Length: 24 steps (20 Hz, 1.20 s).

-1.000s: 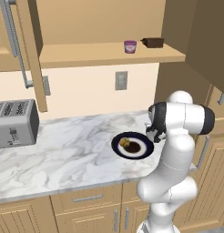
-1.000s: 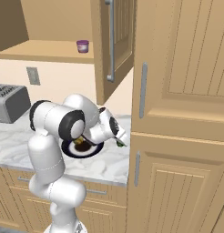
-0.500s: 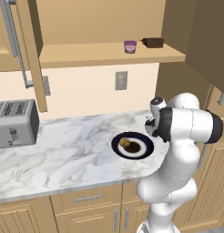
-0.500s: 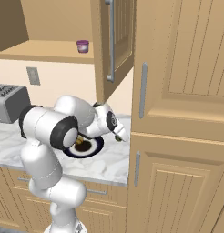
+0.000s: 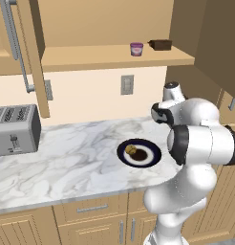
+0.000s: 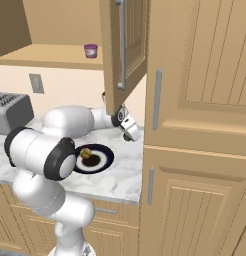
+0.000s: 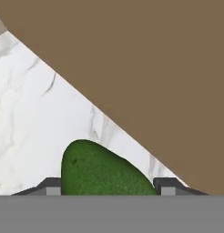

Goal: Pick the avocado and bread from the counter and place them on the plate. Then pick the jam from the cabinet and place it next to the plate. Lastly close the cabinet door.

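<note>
Avocado (image 7: 102, 170) between the tool's (image 7: 107, 184) two fingertips, tool closed on it, just above the counter (image 7: 36, 113)

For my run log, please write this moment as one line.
gripper: closed around avocado above counter | bread: on plate | jam: in cabinet, door open
</note>
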Tool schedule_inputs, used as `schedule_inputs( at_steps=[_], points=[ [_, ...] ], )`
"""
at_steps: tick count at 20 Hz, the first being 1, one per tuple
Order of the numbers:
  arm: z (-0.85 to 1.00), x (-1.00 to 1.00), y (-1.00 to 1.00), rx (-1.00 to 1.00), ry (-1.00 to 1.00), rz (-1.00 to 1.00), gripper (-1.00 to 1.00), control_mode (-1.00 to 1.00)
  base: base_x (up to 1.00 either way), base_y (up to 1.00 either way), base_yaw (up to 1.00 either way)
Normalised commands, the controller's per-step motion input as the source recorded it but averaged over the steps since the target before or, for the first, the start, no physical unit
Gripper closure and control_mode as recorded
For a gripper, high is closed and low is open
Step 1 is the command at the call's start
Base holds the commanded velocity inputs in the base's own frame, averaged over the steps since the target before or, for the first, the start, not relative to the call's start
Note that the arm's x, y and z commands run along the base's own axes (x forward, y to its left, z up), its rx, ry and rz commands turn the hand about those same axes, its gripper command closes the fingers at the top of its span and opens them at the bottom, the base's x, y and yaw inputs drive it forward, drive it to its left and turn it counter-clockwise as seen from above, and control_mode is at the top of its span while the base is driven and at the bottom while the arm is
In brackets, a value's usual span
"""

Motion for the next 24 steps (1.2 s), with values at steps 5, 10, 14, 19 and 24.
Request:
schedule_inputs(
  at_steps=[5,10,14,19,24],
  points=[
    [0.0,-0.53,0.6,0.07,-0.13,0.04,1.0,-1.0,0.0,0.0,0.0],
    [-0.02,-0.34,0.72,0.06,-0.12,0.04,1.0,-1.0,0.0,0.0,0.0],
    [-0.11,-0.01,0.59,0.04,-0.04,0.05,1.0,-1.0,0.0,0.0,0.0],
    [-0.13,0.0,0.47,0.06,-0.01,0.03,1.0,-1.0,0.0,0.0,0.0],
    [-0.35,0.0,0.33,0.0,0.0,0.02,1.0,-1.0,0.0,0.0,0.0]
  ],
)
